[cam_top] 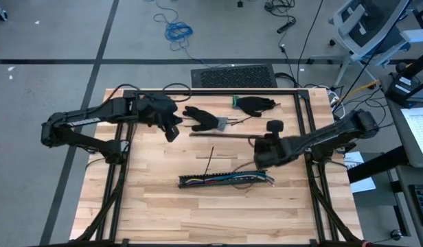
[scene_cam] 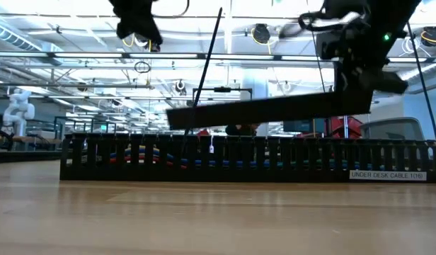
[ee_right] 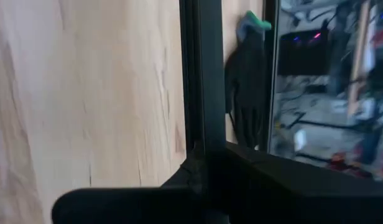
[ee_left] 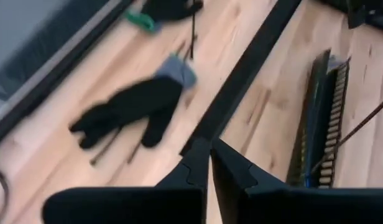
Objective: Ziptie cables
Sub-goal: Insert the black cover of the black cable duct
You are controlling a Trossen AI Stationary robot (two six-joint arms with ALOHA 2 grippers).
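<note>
A: Where are the cables (cam_top: 229,180) you have to tie?

B: They lie in the black slotted strip (cam_top: 225,180) near the front of the worktop (cam_top: 156,206). You can see yellow, blue and red wires in it. A thin black stick (cam_top: 209,160) leans up out of the strip.

A: Is there any writing you can read?

B: Yes. In the low view a white label (scene_cam: 386,175) on the strip's end says "UNDER DESK CABLE", then some small marks too tiny to read.

A: What is your right claw (cam_top: 258,142) doing?

B: It is pinched shut on one end of a long dark bar (cam_top: 222,135). The bar hangs in the air above the strip, a bit tilted.

A: And your left claw (cam_top: 172,132)?

B: It is squeezed shut with nothing in it. It hangs over the back left of the worktop, close to the bar's other end.

A: What else is on the worktop?

B: Two black gloves. One glove (cam_top: 203,118) with a grey cuff lies just beside the left claw. The other glove (cam_top: 255,105) has a green cuff and lies near the back edge.
</note>
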